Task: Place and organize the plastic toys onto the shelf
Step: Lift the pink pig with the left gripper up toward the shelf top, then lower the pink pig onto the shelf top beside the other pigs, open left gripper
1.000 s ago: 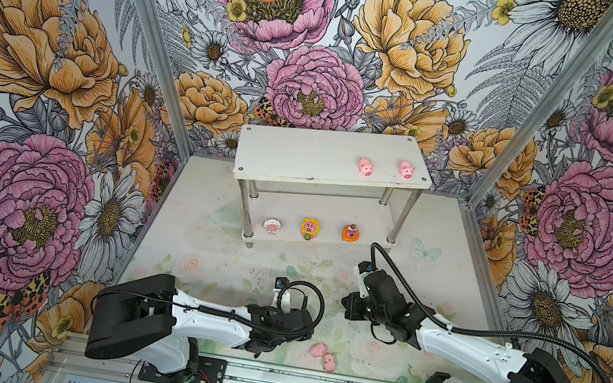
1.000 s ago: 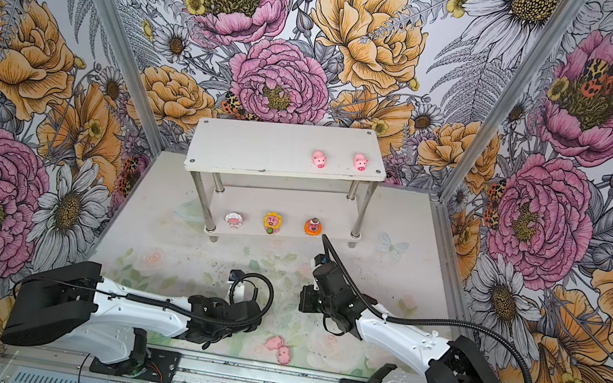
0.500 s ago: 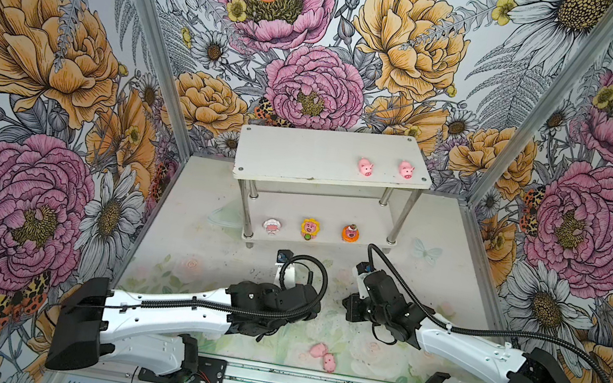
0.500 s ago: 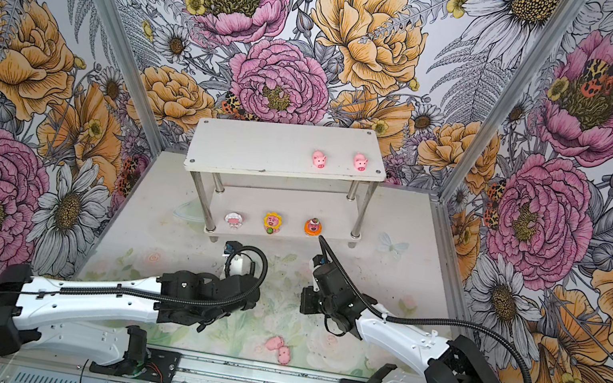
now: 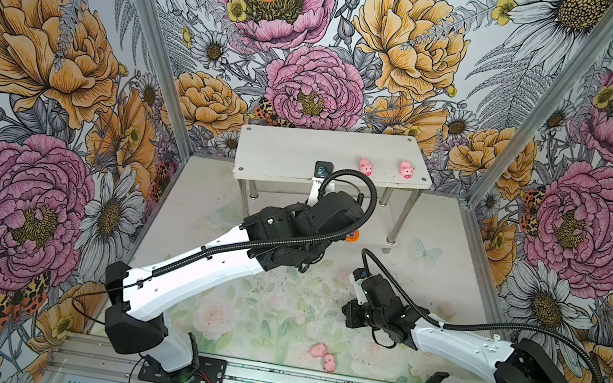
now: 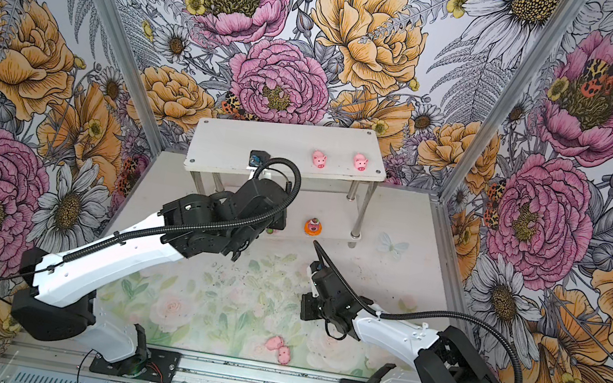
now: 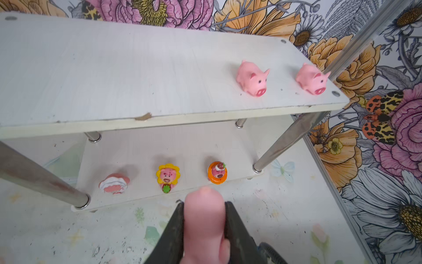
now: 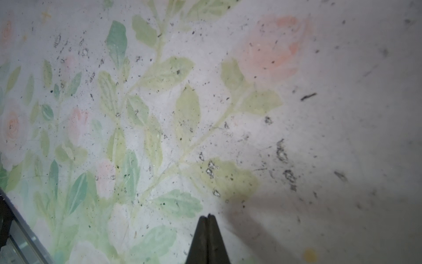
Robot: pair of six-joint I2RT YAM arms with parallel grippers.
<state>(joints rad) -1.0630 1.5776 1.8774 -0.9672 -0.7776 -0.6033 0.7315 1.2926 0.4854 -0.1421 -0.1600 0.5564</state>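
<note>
My left gripper [image 7: 204, 205] is shut on a pink pig [image 7: 203, 224], held in front of the white shelf [image 7: 114, 80] and a little below its lower tier. Two pink pigs [image 7: 252, 78] [image 7: 311, 78] stand on the top tier's right end. On the lower tier sit the white-hooded figure [image 7: 114, 184], the yellow sunflower figure [image 7: 168, 176] and the orange figure [image 7: 217, 173]. Two more pink pigs [image 5: 319, 349] [image 5: 329, 362] lie together on the floor near the front edge. My right gripper [image 8: 207, 216] is shut and empty, just above the floor.
The left arm [image 5: 326, 213] reaches over the floor up to the shelf front [image 5: 298, 178] and hides part of the lower tier in both top views. The right arm [image 5: 377, 310] stays low at the right. Metal shelf legs [image 7: 285, 141] and flowered walls close in the space.
The left arm has risen from the front of the floor and swung forward to the shelf with the pink pig in its jaws. The right arm has not moved.
</note>
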